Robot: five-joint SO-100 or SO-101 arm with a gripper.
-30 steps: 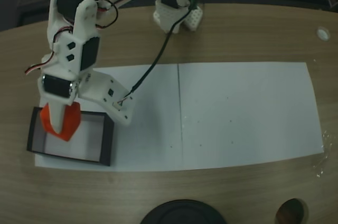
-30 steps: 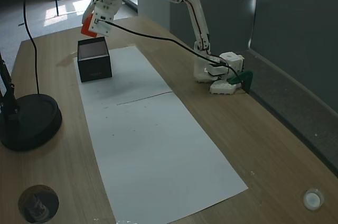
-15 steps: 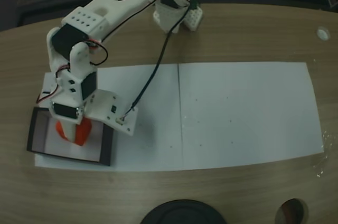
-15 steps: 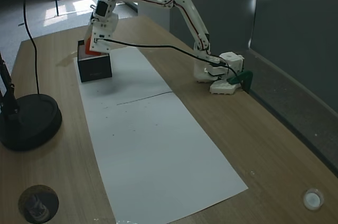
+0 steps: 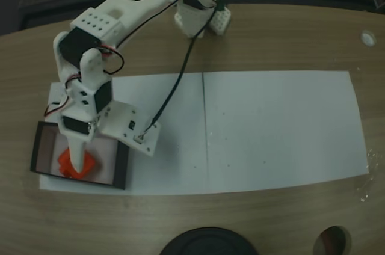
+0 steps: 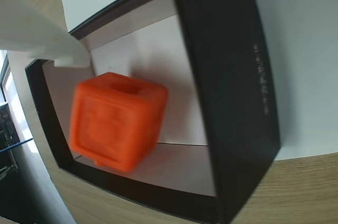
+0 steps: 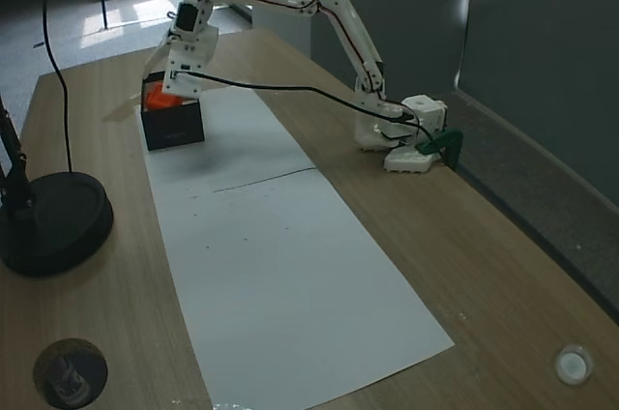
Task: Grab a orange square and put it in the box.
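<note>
Nearest the camera in a fixed view: a dark round base (image 5: pixel 207 242) at the near table (image 5: pixel 289 219) edge, well apart from the work. Beyond it, a long white paper sheet (image 5: pixel 271 129) laid across the wood, probably as a plain backdrop for the task.

At the sheet's left end, the box (image 5: pixel 122 166), black-walled and pale-floored, resting on the paper. Inside it, the orange square (image 5: pixel 81 165), sitting toward the near-left part of the floor as that view shows it. Blurred in the wrist view (image 6: pixel 119 121), so possibly caught mid-drop or just settling; hard to say whether at rest. Within the walls in any case, touching none that can be seen.

Above the block, the gripper (image 5: pixel 77 157), pointing down into the box with fingers spread and nothing between them; one white finger (image 6: pixel 45 42) at the upper left of the wrist view, clear of the block. Held low over the opening, presumably so that the release lands inside rather than bouncing off the rim.

Farther off, the white arm arching back to its base (image 5: pixel 201 20) at the far table edge, a black cable (image 5: pixel 174 74) trailing along. Placement looking done; only withdrawal seemingly left.
</note>
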